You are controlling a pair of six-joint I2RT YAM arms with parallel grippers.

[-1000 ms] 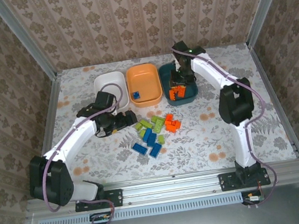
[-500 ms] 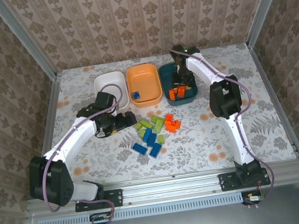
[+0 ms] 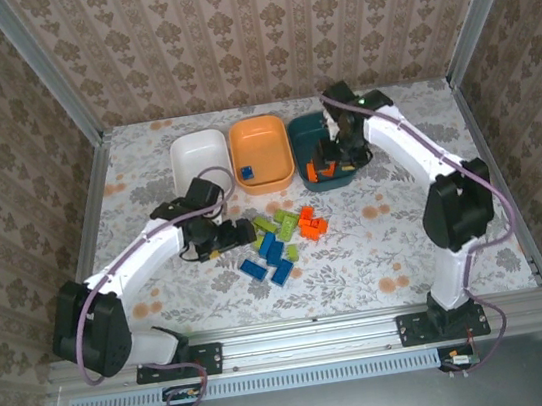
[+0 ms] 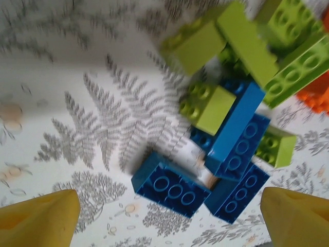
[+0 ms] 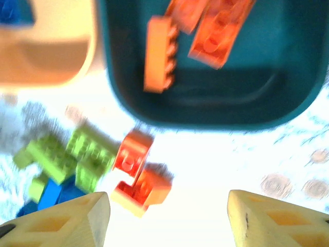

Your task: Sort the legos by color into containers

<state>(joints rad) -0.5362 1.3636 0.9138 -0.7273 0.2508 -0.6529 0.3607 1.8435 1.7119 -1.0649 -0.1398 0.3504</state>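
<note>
We list three containers at the table's far side: white bowl [image 3: 195, 151]; orange bowl [image 3: 263, 148], holding one blue brick [image 3: 246, 172]; dark teal bowl [image 3: 306, 129], holding several orange bricks [image 3: 325, 167]. Loose legos [image 3: 278, 237] in lime green, blue and orange lie heaped on the table [image 3: 388, 247] in front of the bowls. We find the left gripper [image 4: 167, 216] above the heap's left side, fingers wide apart, empty. The right gripper [image 5: 167, 218] hovers by the teal bowl's near rim, fingers apart, empty.
</note>
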